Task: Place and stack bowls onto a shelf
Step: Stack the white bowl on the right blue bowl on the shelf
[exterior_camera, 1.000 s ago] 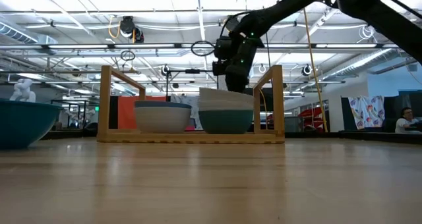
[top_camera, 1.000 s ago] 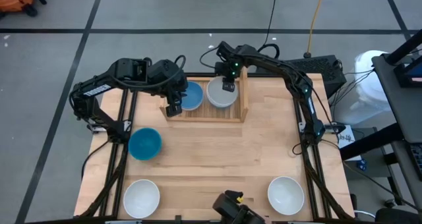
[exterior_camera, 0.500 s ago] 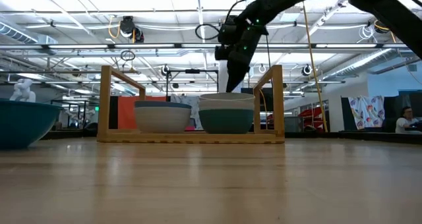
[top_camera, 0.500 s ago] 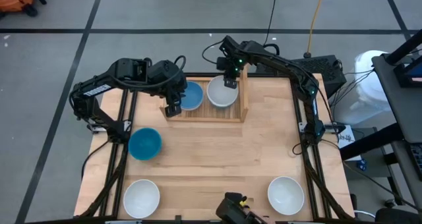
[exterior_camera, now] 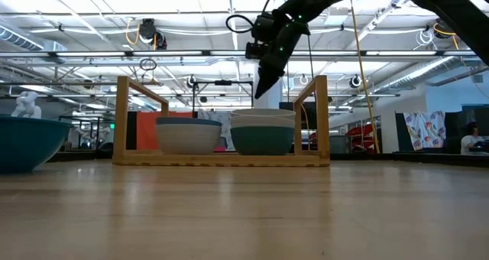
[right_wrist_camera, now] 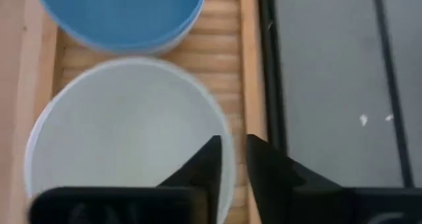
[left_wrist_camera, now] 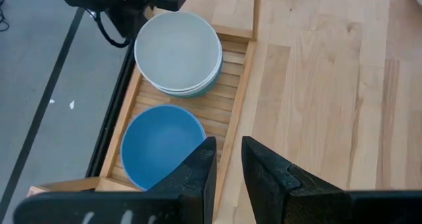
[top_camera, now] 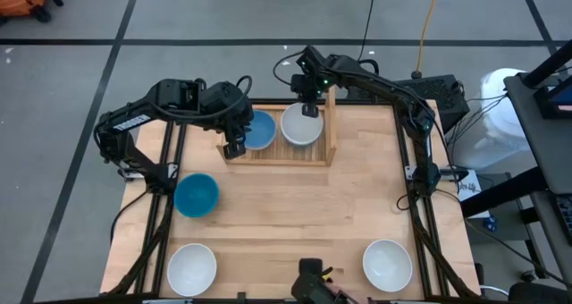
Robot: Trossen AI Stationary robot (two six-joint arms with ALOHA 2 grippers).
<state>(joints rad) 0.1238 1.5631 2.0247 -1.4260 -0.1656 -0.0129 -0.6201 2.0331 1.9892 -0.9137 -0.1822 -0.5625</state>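
Right now your right gripper (top_camera: 310, 109) hangs above the far rim of the white bowl (top_camera: 301, 125) at the right end of the shelf (top_camera: 327, 152), clear of it. Its fingers (right_wrist_camera: 210, 159) stand a little apart with only a narrow slot between them, and they pinch nothing. In the low view you can see it lifted above the shelf's side boards, pointing down at that stack.

That white bowl tops a stack — white on white with a dark green bowl (exterior_camera: 262, 141) at the bottom, seated between the right side board and the neighbouring stack. Just beside it sits a bright blue bowl (top_camera: 258, 130), resting on a white one in the shelf's left half.

Your left gripper (top_camera: 235, 148) waits at the near left corner of the shelf, over the front rail beside the blue bowl. Its fingers (left_wrist_camera: 201, 174) are slightly parted and empty.

Out on the tabletop (top_camera: 295, 206), well apart from the shelf, you have three loose bowls — a second blue bowl (top_camera: 197, 195) near the left edge, a white bowl (top_camera: 192, 268) at the near left corner and another white bowl (top_camera: 387, 263) at the near right.
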